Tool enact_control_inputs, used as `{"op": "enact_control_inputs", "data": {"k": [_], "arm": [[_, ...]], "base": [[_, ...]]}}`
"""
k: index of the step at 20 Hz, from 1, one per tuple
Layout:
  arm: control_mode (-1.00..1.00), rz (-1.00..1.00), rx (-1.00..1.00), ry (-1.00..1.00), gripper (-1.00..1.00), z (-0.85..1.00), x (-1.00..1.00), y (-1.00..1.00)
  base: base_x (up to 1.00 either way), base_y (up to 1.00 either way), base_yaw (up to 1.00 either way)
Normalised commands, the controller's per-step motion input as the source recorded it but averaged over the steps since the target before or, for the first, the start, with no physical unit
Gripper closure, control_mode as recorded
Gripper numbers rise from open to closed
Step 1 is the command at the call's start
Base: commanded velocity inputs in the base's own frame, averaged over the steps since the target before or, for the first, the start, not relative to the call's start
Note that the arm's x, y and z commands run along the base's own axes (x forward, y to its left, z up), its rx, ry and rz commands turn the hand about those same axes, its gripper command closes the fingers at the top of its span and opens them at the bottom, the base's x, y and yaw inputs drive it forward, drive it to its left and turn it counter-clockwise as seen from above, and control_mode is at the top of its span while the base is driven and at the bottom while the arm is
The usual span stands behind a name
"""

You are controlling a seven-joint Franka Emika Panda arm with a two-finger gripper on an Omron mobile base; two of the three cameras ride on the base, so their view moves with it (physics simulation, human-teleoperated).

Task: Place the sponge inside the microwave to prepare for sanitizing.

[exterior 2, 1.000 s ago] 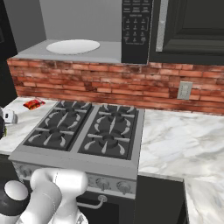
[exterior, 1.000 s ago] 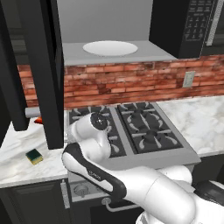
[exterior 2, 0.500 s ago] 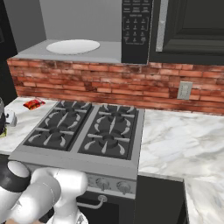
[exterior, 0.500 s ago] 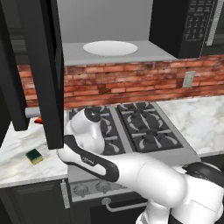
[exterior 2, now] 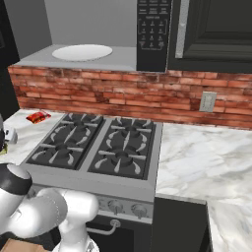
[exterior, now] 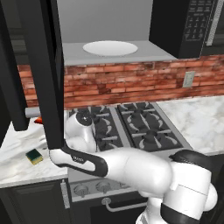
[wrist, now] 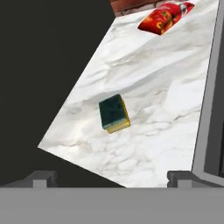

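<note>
Sponge (wrist: 114,114) lies flat on your marble counter (wrist: 162,83), green face up, yellow body showing along its near edge; nothing touches it. In the left base view you see the sponge (exterior: 34,156) near the counter's front left edge, left of the stove (exterior: 127,127).

Your pincer (wrist: 111,178) hangs above the counter with both tips spread wide, released, nothing between them. The sponge sits beyond the tips, apart from both, roughly in line with the gap.

Red packet (wrist: 166,16) lies at the far end of the same counter, close to the brick wall, well apart from the sponge. The right base view shows it (exterior 2: 38,116) just left of the stove's far corner.

Microwave (exterior: 131,33) stands above the stove, door swung open to the left; white round plate (exterior: 110,47) rests on its grey floor, button panel (exterior 2: 153,29) on the right.

Against the frames from a second ago: your arm has swung left and lower across the stove front toward the counter, elbow now stretched along the stove's near edge. Sponge, packet and plate have not shifted. Base views match, so your base has stayed put.
</note>
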Motion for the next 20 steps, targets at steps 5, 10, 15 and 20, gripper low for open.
{"op": "enact_control_inputs", "data": {"k": [5,10,15,20], "arm": [[-1.0,0.0,0.0,0.0,-1.0,-0.24,0.25,0.21],[-1.0,0.0,-0.02,0.0,-1.0,-0.19,0.32,0.22],[-1.0,0.03,-0.08,0.0,-1.0,-0.2,0.25,0.14],[-1.0,0.04,-0.03,0.01,-1.0,-0.18,0.15,0.21]], "base": [[0.0,0.0,0.0],[0.0,0.0,0.0],[0.0,0.0,0.0],[0.0,0.0,0.0]]}}
